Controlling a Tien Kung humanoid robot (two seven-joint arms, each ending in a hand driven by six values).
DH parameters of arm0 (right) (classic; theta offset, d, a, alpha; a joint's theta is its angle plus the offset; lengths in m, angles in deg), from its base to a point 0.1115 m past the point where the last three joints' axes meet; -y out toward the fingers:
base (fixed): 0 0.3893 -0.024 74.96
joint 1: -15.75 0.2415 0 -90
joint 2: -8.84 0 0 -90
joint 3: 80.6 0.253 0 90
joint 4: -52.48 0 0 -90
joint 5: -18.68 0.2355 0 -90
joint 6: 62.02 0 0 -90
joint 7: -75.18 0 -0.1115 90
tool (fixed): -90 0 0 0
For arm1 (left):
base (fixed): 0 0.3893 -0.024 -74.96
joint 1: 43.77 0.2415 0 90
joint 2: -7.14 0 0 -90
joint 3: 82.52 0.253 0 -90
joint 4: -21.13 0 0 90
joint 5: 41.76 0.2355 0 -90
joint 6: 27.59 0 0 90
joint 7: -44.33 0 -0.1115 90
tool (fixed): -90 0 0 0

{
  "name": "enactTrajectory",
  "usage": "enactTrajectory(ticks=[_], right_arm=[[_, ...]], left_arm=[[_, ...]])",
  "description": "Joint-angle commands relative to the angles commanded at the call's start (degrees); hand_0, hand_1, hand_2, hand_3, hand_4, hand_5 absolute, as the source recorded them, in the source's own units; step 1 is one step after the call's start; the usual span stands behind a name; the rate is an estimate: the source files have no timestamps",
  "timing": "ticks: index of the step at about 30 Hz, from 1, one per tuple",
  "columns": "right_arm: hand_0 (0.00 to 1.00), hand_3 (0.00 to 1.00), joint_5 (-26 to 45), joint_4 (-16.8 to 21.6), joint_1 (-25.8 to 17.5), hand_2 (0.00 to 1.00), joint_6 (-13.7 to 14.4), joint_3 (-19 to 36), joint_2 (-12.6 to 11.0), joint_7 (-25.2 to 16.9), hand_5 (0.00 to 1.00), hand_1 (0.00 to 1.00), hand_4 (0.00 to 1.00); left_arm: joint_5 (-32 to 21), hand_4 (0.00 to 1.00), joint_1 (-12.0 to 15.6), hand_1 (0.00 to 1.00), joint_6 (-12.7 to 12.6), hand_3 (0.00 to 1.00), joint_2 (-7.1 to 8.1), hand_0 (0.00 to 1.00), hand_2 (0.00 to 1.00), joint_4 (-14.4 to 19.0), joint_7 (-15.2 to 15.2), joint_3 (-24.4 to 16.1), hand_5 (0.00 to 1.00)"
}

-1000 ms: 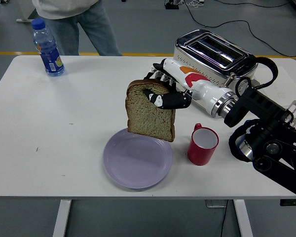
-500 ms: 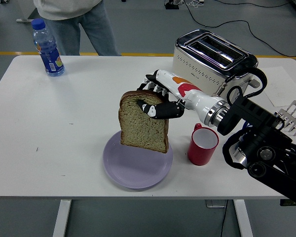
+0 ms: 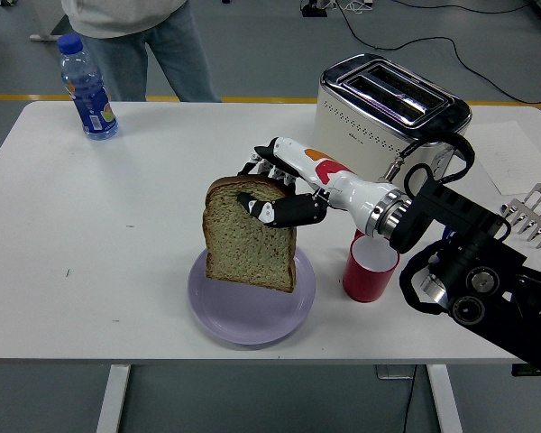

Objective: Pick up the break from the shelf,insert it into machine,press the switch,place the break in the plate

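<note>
1. Bread, a brown square slice (image 3: 250,236), stands upright just above the round purple plate (image 3: 252,311) on the white table (image 3: 90,244).
2. The right hand (image 3: 275,194) pinches the slice near its top, thumb in front, fingers behind.
3. A red mug (image 3: 370,269) sits beside the plate.
4. A cream-white and chrome toaster (image 3: 389,113) stands behind.
5. A blue bottle (image 3: 88,88) stands far left, near a person (image 3: 144,36).

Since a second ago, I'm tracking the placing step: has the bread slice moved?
Yes. The bread slice, gripped by the right hand, has moved left and down, away from the toaster, and now hangs over the purple plate.
</note>
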Motion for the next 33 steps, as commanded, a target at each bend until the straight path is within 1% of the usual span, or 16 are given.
enactTrajectory(ticks=[10,20,27,30,33], right_arm=[[0.153,0.447,2.63,-0.2,-0.39,0.355,-0.01,-1.24,0.77,-0.28,0.117,0.196,0.508],[0.15,0.447,5.46,-1.87,-0.59,0.354,0.02,-2.15,1.59,-0.56,0.117,0.192,0.508],[0.147,0.448,7.85,-3.42,-0.72,0.355,0.62,-2.62,2.34,-1.16,0.11,0.193,0.505],[0.144,0.447,7.98,-3.5,-0.73,0.355,0.64,-2.66,2.38,-1.2,0.108,0.193,0.506],[0.144,0.447,11.08,-4.93,-1.3,0.355,1.12,-2.77,3.15,-2.06,0.108,0.193,0.506]], left_arm=[[-0.1,0.298,-0.01,0.708,0.0,0.57,-0.05,0.691,0.693,0.0,0.02,0.09,0.816],[-0.93,0.296,-0.07,0.707,-0.05,0.571,0.0,0.691,0.693,0.0,0.13,0.84,0.813],[-1.1,0.297,-0.12,0.707,-0.03,0.571,0.01,0.691,0.693,0.0,0.13,1.01,0.814],[-1.09,0.296,-0.12,0.708,-0.03,0.571,0.01,0.691,0.694,0.0,0.13,1.01,0.813],[-0.72,0.296,-0.12,0.708,0.0,0.571,0.01,0.691,0.694,0.0,0.06,0.82,0.813]])
